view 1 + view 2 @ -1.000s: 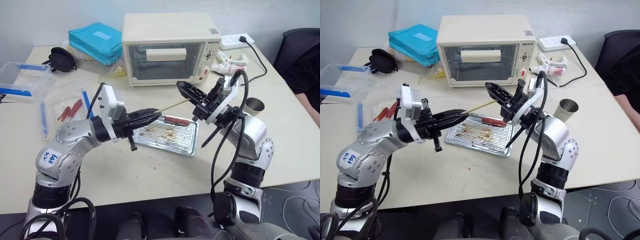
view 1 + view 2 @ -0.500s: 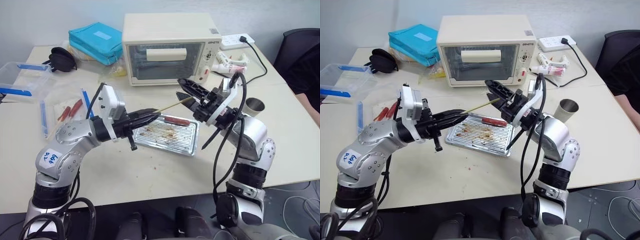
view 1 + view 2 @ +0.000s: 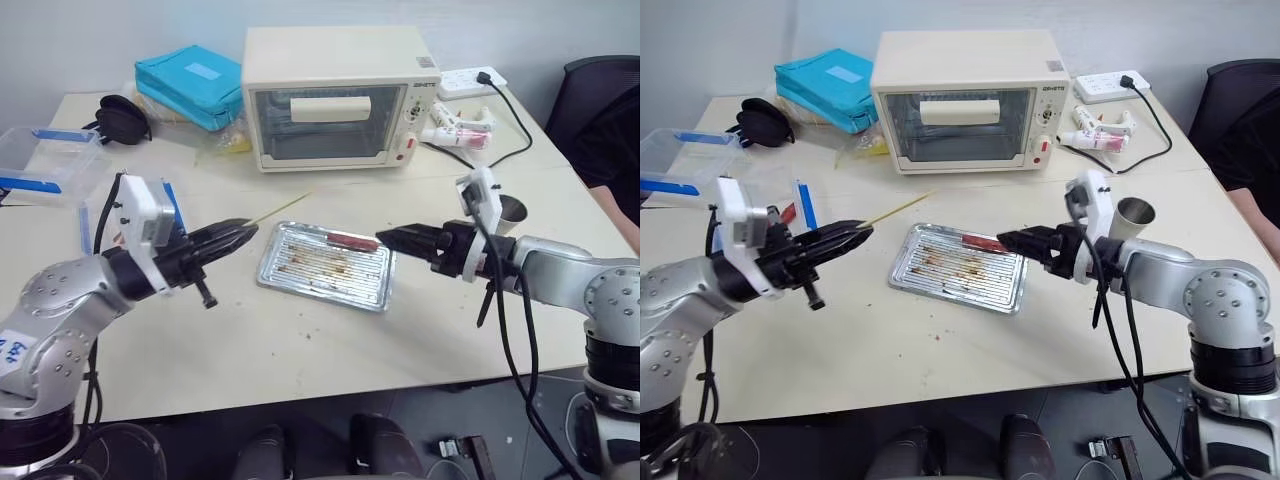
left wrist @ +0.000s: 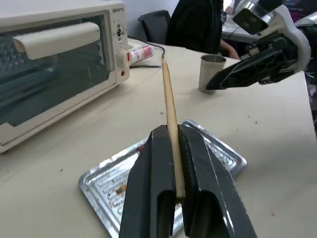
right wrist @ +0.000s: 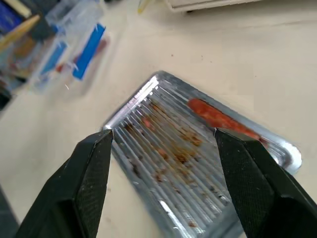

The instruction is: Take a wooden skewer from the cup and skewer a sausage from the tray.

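My matt black plastic jaws are pinching a pale, dry wooden skewer (image 4: 170, 104). The ribbed metal tray (image 5: 163, 188) is gleaming silver under brown grease stains, carrying a glossy red-brown sausage (image 5: 218, 119). The steel cup (image 4: 211, 73) is shining on the smooth, matt cream tabletop (image 3: 300, 340).

beige table (image 3: 300, 340), tray (image 3: 325, 290), toaster oven (image 3: 335, 95), cup (image 3: 512, 210)

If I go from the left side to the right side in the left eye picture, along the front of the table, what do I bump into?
Left tool pinching the wooden skewer → tray → sausage → right tool, open → cup.
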Robot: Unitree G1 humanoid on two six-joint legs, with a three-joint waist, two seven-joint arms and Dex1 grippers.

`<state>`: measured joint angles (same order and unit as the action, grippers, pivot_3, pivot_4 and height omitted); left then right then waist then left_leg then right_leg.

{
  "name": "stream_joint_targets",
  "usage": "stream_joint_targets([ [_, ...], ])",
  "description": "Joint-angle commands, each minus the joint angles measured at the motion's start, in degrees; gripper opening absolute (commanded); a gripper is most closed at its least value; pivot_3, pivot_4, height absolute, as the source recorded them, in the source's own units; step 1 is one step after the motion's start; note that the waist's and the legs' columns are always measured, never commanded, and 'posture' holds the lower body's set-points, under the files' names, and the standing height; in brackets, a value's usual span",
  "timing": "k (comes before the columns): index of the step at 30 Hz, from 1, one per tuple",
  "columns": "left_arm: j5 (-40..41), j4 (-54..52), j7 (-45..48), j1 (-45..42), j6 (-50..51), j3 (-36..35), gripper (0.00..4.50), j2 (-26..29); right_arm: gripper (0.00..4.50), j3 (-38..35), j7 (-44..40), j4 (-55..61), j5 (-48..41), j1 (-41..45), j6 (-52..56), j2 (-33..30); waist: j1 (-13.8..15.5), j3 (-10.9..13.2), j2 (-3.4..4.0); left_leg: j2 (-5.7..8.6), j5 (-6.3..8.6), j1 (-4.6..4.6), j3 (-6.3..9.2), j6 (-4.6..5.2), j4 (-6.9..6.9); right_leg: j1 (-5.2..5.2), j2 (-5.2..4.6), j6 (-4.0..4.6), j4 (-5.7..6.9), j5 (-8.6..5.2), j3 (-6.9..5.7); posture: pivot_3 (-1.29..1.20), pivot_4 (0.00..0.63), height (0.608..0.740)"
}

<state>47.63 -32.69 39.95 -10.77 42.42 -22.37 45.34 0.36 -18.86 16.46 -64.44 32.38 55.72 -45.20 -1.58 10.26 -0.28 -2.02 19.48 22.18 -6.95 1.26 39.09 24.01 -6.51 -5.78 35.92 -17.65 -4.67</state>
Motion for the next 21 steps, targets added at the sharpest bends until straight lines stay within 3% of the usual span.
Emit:
stream_joint_targets([
  [1,3.8,-3.3,4.2,4.6,1.6,-4.9,0.00,3.8,3.35,10.5,-17.2,-1.9,22.2,2.7,-19.8,-1.8,-0.1,0.0,-0.02,0.03,0.00,-0.01,0.00,0.00,0.00,0.00,0.01,0.00,-0.06,0.00,-0.01,0.00,0.150,0.740],
  [7,5.1,-4.1,4.6,9.0,1.6,-9.3,0.00,6.0,3.35,18.9,-30.3,-17.9,42.7,8.6,-41.4,2.9,0.2,0.1,-0.09,0.14,-0.01,-0.02,-0.01,-0.02,0.05,0.00,-0.09,-0.02,-0.06,0.01,-0.07,0.00,0.150,0.740],
  [12,5.9,-6.8,2.3,10.7,1.5,-10.3,0.00,4.9,3.35,19.8,-32.8,-35.8,50.6,15.4,-48.4,11.3,-0.1,0.1,-0.10,0.11,-0.02,-0.01,0.03,-0.03,0.05,-0.03,-0.11,-0.02,0.05,0.01,-0.12,0.00,0.150,0.740],
  [16,6.2,-8.4,1.4,12.3,1.2,-10.8,0.00,4.5,3.35,19.0,-34.7,-45.1,54.7,18.0,-52.9,14.5,-0.2,0.1,-0.10,0.06,-0.02,-0.02,0.04,-0.04,0.03,-0.04,-0.13,-0.01,0.03,0.01,-0.12,0.00,0.150,0.740],
  [21,6.6,-9.3,0.3,13.3,0.9,-10.9,0.00,4.5,2.14,17.8,-36.3,-50.8,57.6,19.4,-56.4,17.2,-0.2,0.1,-0.10,0.07,-0.02,-0.02,0.04,-0.04,0.04,-0.04,-0.13,-0.01,0.05,0.01,-0.12,0.00,0.150,0.740],
])
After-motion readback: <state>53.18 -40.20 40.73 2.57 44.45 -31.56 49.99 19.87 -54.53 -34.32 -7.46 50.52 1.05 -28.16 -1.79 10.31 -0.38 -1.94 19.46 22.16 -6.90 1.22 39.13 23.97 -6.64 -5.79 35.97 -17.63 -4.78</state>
